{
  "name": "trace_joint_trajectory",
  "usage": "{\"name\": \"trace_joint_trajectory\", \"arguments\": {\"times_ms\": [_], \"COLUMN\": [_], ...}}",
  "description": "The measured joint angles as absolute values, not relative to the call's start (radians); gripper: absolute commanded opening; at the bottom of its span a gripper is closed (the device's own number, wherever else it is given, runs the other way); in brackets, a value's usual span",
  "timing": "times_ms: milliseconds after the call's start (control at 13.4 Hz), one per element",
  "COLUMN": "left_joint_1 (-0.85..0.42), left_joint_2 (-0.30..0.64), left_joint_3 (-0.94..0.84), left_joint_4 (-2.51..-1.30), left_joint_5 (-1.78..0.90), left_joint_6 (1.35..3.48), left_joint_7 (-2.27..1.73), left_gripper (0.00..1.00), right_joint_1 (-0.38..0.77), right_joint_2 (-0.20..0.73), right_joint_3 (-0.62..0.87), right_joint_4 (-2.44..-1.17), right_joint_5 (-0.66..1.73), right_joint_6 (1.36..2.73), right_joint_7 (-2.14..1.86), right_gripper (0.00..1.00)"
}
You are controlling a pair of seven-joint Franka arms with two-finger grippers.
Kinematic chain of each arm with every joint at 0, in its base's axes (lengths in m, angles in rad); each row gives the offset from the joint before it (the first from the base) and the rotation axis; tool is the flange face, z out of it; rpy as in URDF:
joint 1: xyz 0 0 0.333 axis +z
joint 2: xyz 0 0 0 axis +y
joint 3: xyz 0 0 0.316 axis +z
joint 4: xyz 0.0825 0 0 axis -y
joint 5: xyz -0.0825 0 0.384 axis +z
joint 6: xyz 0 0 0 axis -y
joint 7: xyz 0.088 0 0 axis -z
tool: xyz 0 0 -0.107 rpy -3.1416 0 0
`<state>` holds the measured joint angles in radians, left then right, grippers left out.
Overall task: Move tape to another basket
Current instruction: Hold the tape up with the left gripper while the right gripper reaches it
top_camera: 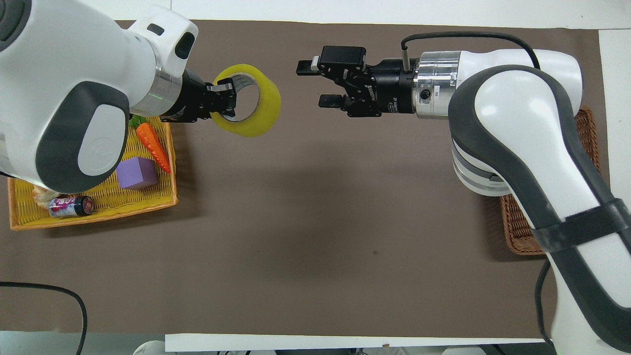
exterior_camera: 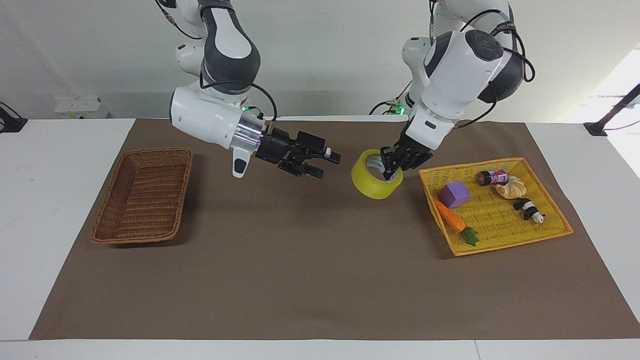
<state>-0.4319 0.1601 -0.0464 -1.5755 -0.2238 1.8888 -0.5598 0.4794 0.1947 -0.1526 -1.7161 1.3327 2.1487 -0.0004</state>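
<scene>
The yellow tape roll hangs in the air over the brown mat, beside the yellow tray. My left gripper is shut on its rim, one finger inside the core; it also shows in the overhead view with the tape. My right gripper is open, level with the tape and pointing at it, a short gap away; the overhead view shows it too. The brown wicker basket lies empty at the right arm's end, mostly hidden under the right arm in the overhead view.
The yellow tray at the left arm's end holds a purple cube, a carrot, a small bottle, a bread piece and a panda toy. A brown mat covers the table.
</scene>
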Motion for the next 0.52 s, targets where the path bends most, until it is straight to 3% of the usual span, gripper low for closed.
{"name": "trace_joint_trajectory", "arguments": {"times_ms": [524], "left_joint_1": [-0.423], "left_joint_2": [0.144], "left_joint_3": [-0.040], "left_joint_4": [-1.591], "left_joint_5": [-0.224], "left_joint_6": [1.845], "left_joint_7": [-0.555], "left_gripper": [0.03], "right_joint_1": [0.575], "right_joint_2": [0.242], "right_joint_3": [-0.153], "right_joint_4": [-1.731], "right_joint_5": [1.323], "right_joint_6": [2.224], "right_joint_7": [-0.154], "right_gripper": [1.00]}}
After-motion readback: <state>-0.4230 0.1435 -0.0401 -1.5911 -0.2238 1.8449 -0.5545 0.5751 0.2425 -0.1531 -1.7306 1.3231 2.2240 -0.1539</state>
